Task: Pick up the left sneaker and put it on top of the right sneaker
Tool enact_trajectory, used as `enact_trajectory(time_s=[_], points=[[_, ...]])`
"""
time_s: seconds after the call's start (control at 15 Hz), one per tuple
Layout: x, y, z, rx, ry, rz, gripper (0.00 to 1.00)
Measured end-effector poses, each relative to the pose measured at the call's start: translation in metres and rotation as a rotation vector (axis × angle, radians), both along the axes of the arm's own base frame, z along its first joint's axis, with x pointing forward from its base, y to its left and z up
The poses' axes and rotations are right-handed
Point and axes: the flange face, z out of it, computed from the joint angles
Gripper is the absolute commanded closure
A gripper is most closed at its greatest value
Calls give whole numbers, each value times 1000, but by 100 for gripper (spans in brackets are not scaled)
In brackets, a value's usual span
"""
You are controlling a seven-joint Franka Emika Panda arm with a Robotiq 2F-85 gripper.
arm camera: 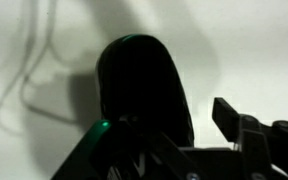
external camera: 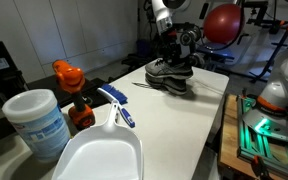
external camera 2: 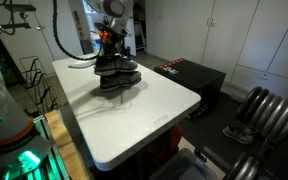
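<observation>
The gripper [external camera 2: 112, 42] is hanging over the left sneaker [external camera 2: 115, 64], apparently lying stacked on the right sneaker [external camera 2: 121, 83]; I cannot tell whether its fingers are gripping.

The sneakers [external camera 2: 117, 72] look matt grey mesh cloth, the table [external camera 2: 134, 112] smooth white, the dustpan [external camera: 99, 155] glossy plastic.

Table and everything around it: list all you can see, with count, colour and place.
sneakers: two, grey with whitish soles, apparently stacked at the table's far end
table: one, white, centre of the scene
tub: one, white with a pale blue label, near corner
power drill: one, orange and black, beside the tub
dustpan: one, white, near edge
brush: one, blue and white, by the dustpan
ball: one, red, behind the table
case: one, black, beyond the table
robot arm: one, pale, above the sneakers; jaws down at the top sneaker, open or shut unclear
</observation>
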Motion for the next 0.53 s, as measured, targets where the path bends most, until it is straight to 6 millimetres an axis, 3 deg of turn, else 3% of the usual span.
enact_trajectory(time_s=[0.53], points=[[-1,0,11,2,-22,0,0]])
